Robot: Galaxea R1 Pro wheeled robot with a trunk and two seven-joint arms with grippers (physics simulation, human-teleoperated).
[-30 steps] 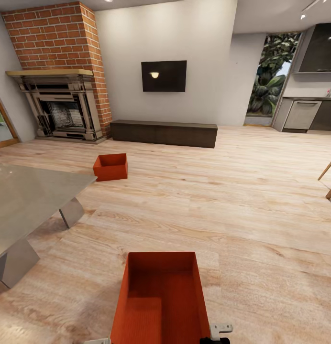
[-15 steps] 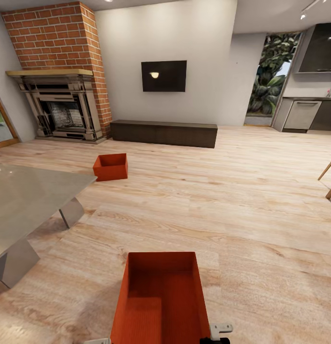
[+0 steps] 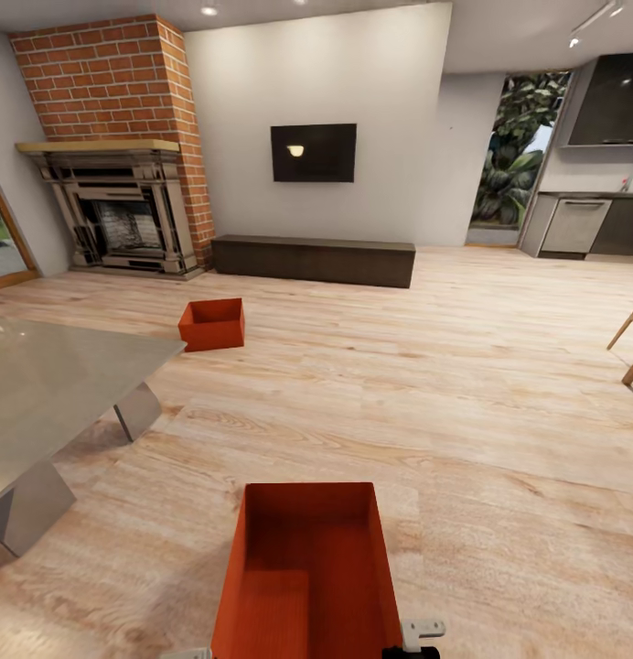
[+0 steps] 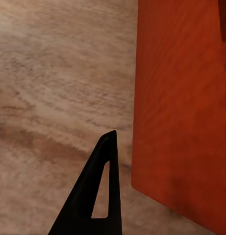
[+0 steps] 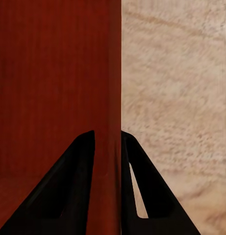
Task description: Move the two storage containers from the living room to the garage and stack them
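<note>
Brick fireplace [image 3: 115, 137]; wood-plank floor [image 3: 463, 394]

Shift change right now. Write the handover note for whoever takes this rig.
Right pincer: shut on the near container, one finger either side of its wall.
Left pincer: one finger shows just outside that container's wall; grip cannot be told.
Far container: on the wood floor near the fireplace, beyond the glass table.
Done: near container in hand.
Left: take both containers to the garage and stack them.

The right claw [image 5: 108, 142] pinches a red wall between its fingers; the left claw's [image 4: 95, 196] state is unclear.
</note>
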